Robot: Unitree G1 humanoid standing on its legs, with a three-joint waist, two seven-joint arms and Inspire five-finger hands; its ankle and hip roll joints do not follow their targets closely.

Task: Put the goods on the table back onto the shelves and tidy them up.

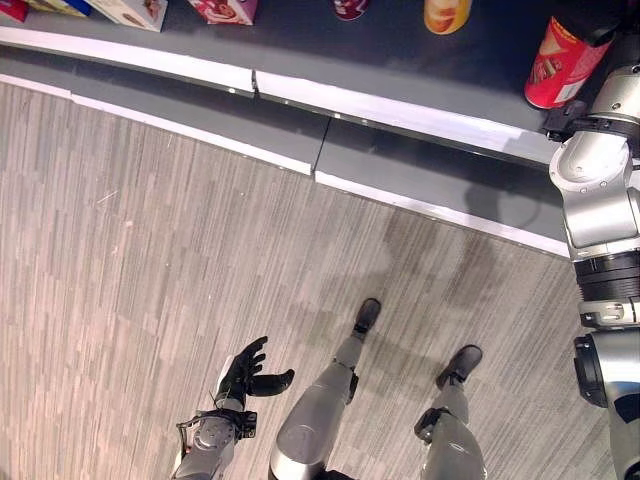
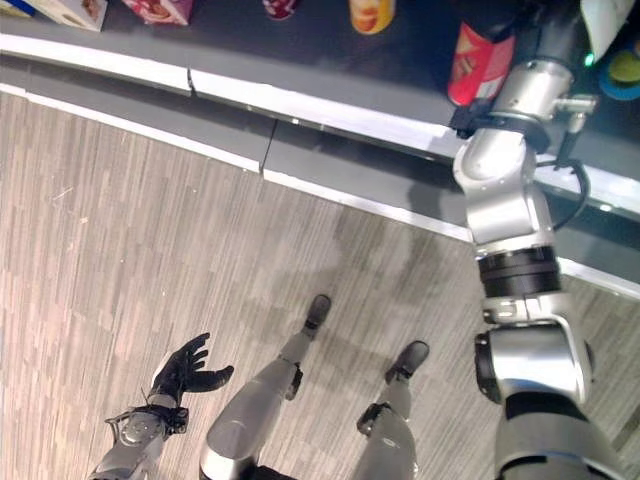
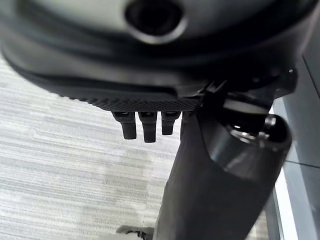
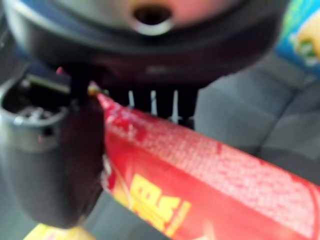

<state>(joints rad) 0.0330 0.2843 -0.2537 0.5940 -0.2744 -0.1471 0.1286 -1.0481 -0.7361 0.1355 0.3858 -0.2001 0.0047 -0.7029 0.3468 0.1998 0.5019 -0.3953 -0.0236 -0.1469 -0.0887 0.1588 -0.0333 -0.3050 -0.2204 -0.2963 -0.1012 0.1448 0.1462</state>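
A red soft pouch (image 1: 556,68) stands tilted on the grey shelf board (image 1: 400,55) at the far right. My right hand (image 2: 538,28) is up at the shelf, and its thumb (image 4: 50,160) and fingers are curled round the pouch's (image 4: 210,180) upper part. Down beside my body, my left hand (image 1: 246,372) hangs over the wooden floor. Its fingers (image 3: 145,127) are relaxed and hold nothing.
Further left on the same shelf are a yellow can (image 1: 446,14), a dark red can (image 1: 350,8), a pink box (image 1: 222,10) and a pale box (image 1: 130,10). A blue and green packet (image 2: 622,68) lies right of the red pouch. A lower grey ledge (image 1: 250,120) juts out below.
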